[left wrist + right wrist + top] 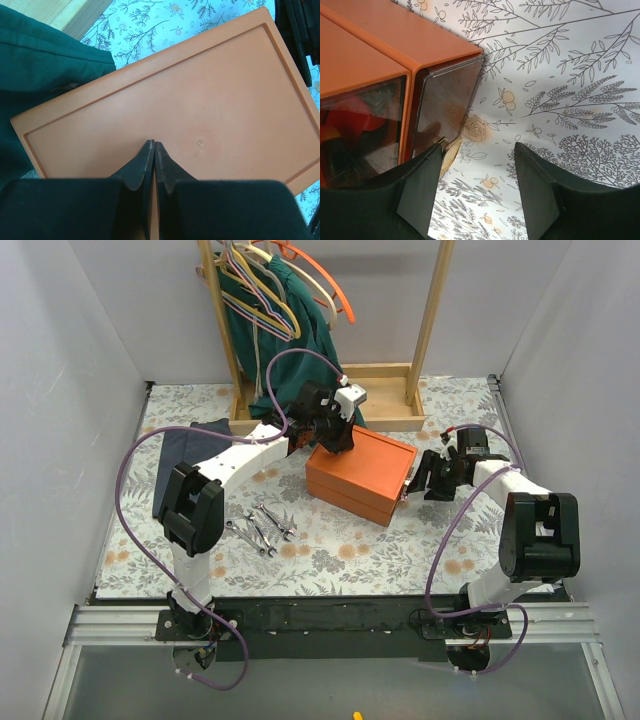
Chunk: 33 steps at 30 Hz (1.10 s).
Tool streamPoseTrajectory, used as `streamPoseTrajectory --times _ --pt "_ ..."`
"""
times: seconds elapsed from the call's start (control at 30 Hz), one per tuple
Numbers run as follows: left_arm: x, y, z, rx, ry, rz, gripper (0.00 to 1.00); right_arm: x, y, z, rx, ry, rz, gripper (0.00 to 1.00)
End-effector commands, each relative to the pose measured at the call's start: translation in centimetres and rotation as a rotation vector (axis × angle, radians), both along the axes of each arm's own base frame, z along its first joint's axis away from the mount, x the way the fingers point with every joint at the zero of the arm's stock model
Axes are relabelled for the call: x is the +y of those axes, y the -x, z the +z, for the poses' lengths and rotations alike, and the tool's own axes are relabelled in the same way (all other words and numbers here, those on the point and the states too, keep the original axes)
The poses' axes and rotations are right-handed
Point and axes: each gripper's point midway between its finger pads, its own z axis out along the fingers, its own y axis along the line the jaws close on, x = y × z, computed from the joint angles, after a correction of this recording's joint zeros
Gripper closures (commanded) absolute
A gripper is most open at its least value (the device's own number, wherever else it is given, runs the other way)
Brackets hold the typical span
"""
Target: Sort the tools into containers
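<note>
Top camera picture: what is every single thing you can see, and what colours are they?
box: one, orange, middle of the table
drawers: two showing, clear, box's right end; something red in one
wrenches: several, silver, on the table by the left arm
hangers: several, orange, cream and others, on the rack
garment: one, dark green, hanging on the rack
rack: one, pale wood, at the back
cloth: one, dark blue, table's left side
tablecloth: one, flowery
left arm: white and black, jaws shut over the box top
right arm: white and black, jaws open by the drawers
</note>
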Motion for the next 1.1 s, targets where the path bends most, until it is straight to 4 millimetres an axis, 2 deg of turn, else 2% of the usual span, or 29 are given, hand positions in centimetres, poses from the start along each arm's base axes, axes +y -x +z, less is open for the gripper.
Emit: streamPoseTrajectory --times 0.0,0.13,0.2,0.37,0.6,0.77,0.8,0.9,0.93,0.97,1.0,1.03,1.07 --pt "2.6 1.3 -3.5 0.08 -0.132 0.04 1.0 -2.1 0.9 -0.8 0.024 0.141 0.004 0.34" --pt "2.5 1.1 -3.4 0.073 -0.129 0.041 1.0 -3.5 3.0 -1.3 0.046 0.197 0.034 0.34" --pt "2.5 1.1 -3.3 0.071 -0.129 0.04 1.0 -5.2 3.8 -1.2 0.061 0.21 -0.012 0.34" --pt "2.5 1.0 -3.0 0.062 -0.126 0.042 1.0 -6.8 6.0 -1.3 0.08 0.24 -0.042 0.34" --pt "2.4 0.8 -2.1 0.038 -0.113 0.045 1.0 -8.7 5.3 1.0 0.017 0.264 -0.109 0.34" --pt "2.3 0.4 -0.9 0.008 -0.098 0.049 1.0 -10.5 5.5 1.7 0.019 0.3 -0.123 0.33" --pt "2.3 0.3 -0.6 0.002 -0.093 0.049 1.0 -10.7 5.5 2.0 0.013 0.298 -0.126 0.33" --pt "2.1 -0.8 3.7 -0.089 -0.038 0.084 0.99 -10.8 5.3 3.0 -0.027 0.3 -0.12 0.33" --pt "2.6 -0.9 6.9 -0.149 0.0 0.117 0.89 -10.6 5.0 3.5 -0.052 0.289 -0.115 0.33" --pt "3.2 -0.9 8.3 -0.182 0.019 0.14 0.81 -10.3 4.5 4.2 -0.086 0.272 -0.11 0.33" --pt "3.8 -1.3 10.8 -0.259 0.075 0.15 0.62 -9.2 4.0 5.5 -0.144 0.218 -0.086 0.32" --pt "5.1 0.1 15.7 -0.367 0.152 0.152 0.51 -8.5 3.6 6.4 -0.184 0.18 -0.067 0.32" --pt "6.2 1.3 13.4 -0.367 0.135 0.148 0.41 -7.8 2.9 7.7 -0.236 0.148 -0.042 0.32"
